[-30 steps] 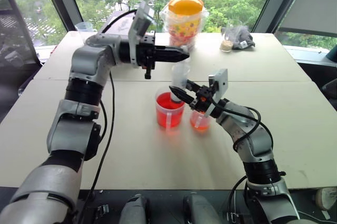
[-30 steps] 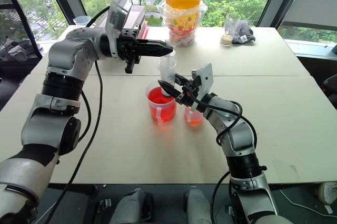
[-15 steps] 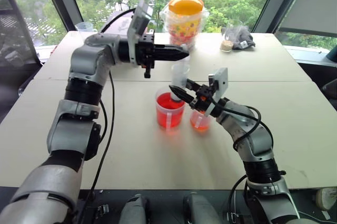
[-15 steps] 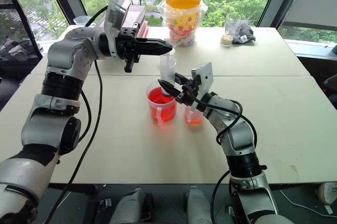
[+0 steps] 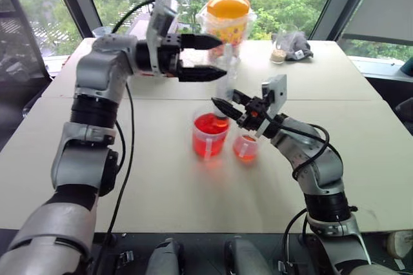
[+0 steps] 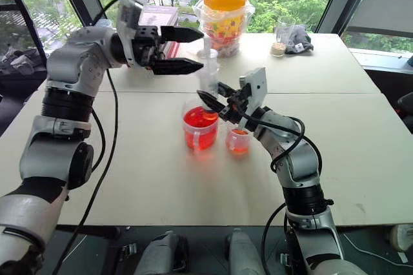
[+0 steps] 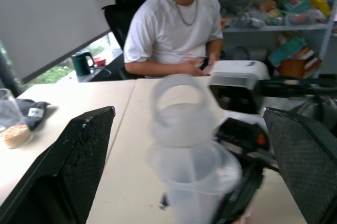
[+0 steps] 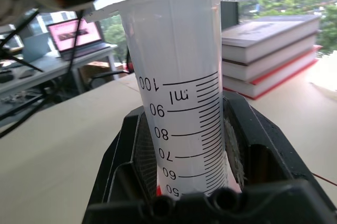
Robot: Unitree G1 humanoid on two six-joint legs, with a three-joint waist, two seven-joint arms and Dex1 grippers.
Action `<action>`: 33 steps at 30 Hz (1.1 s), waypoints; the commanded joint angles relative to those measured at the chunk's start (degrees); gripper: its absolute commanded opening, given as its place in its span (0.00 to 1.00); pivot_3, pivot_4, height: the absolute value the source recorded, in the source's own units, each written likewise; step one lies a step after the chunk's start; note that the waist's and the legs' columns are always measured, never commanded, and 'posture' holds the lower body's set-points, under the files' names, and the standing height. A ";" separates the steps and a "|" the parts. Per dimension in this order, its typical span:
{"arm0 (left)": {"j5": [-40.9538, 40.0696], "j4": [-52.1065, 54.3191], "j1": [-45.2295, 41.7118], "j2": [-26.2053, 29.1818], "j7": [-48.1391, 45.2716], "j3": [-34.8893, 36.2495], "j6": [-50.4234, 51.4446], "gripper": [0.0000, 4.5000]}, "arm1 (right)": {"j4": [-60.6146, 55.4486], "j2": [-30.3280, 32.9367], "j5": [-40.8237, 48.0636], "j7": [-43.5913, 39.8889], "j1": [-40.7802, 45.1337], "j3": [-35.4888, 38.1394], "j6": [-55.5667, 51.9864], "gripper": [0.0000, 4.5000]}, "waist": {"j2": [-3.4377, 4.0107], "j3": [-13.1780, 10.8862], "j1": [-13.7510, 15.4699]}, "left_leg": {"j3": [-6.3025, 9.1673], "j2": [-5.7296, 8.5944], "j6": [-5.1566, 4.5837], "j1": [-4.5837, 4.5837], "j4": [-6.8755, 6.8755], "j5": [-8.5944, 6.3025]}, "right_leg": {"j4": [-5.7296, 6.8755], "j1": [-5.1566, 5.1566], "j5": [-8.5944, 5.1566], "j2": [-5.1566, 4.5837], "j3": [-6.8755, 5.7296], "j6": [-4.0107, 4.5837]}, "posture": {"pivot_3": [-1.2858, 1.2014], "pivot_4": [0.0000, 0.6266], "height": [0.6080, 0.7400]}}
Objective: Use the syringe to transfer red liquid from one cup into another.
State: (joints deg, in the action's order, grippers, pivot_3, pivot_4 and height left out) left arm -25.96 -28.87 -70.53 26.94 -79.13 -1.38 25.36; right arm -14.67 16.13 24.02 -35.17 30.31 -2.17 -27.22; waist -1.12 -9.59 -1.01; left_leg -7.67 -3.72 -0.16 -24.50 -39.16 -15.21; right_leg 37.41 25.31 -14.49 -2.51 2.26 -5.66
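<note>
The syringe (image 5: 224,84) stands upright with its lower end in the larger red cup (image 5: 209,138), which holds red liquid (image 6: 199,120). My right gripper (image 5: 222,105) is shut on the syringe's barrel just above the cup's rim; the right wrist view shows the ml scale (image 8: 184,108) between its pads. My left gripper (image 5: 211,57) is open, one finger above the other. The white plunger top (image 7: 178,109) lies between the fingertips, apart from both. The smaller cup (image 5: 245,148), with a little orange-red liquid low down, stands just right of the larger one.
A jar with a yellow lid (image 5: 226,22) stands at the back of the table. A small clear cup with whitish contents (image 5: 278,53) and a dark bundle (image 5: 297,47) are at the back right. A person in a white shirt (image 7: 176,29) sits beyond the table.
My left gripper has opened; earlier its fingers were shut at the plunger top. My right gripper has lifted a little with the syringe, whose top now stands higher.
</note>
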 commanded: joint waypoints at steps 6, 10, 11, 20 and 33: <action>-0.51 2.47 0.38 2.95 1.38 2.61 0.40 0.99 | -5.23 -0.55 3.53 1.67 1.69 0.98 -1.88 0.31 | 0.00 0.00 0.02 | -0.01 0.00 0.00 0.00 -0.01 0.00 | 0.00 -0.01 0.00 -0.01 0.00 0.00 | 0.52 0.24 1.00; -0.48 2.39 0.71 3.28 2.02 2.84 0.49 0.99 | -5.77 -0.54 4.08 2.16 1.65 0.89 -2.45 0.31 | 0.00 0.00 0.03 | -0.02 0.00 0.00 0.00 -0.01 0.00 | 0.00 -0.01 0.00 -0.01 0.00 0.00 | 0.52 0.24 1.00; -0.50 2.38 0.74 3.26 2.12 2.83 0.48 0.99 | -5.83 -0.50 4.17 2.34 1.67 0.97 -2.55 0.31 | 0.00 0.00 0.04 | -0.02 0.00 0.00 0.00 -0.01 0.00 | 0.00 -0.01 0.00 -0.01 0.00 0.00 | 0.52 0.24 1.00; -0.49 0.77 0.13 2.14 2.18 2.83 -0.57 0.99 | -12.36 3.92 13.64 9.01 6.65 12.72 -9.72 0.31 | 0.00 0.00 0.24 | -0.01 0.00 0.00 -0.01 -0.01 0.00 | 0.00 0.00 0.00 -0.03 -0.01 0.00 | 0.52 0.24 1.00; 0.97 -5.69 -3.67 -4.20 0.42 1.78 -4.54 0.99 | -18.07 9.86 14.74 11.43 -6.38 15.82 -10.39 0.31 | 0.00 0.00 -0.01 | 0.00 0.02 -0.01 0.00 0.00 0.00 | -0.06 -0.05 0.00 -0.02 0.00 0.00 | 0.52 0.24 1.00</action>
State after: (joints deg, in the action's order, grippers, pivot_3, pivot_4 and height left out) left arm -25.35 -34.20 -71.64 22.82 -78.55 0.17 22.75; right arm -29.74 25.45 39.23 -23.81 23.90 13.49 -39.46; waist -1.13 -9.59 -1.02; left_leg -7.67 -3.71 -0.17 -24.50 -39.16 -15.21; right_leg 37.35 25.28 -14.49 -2.52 2.27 -5.66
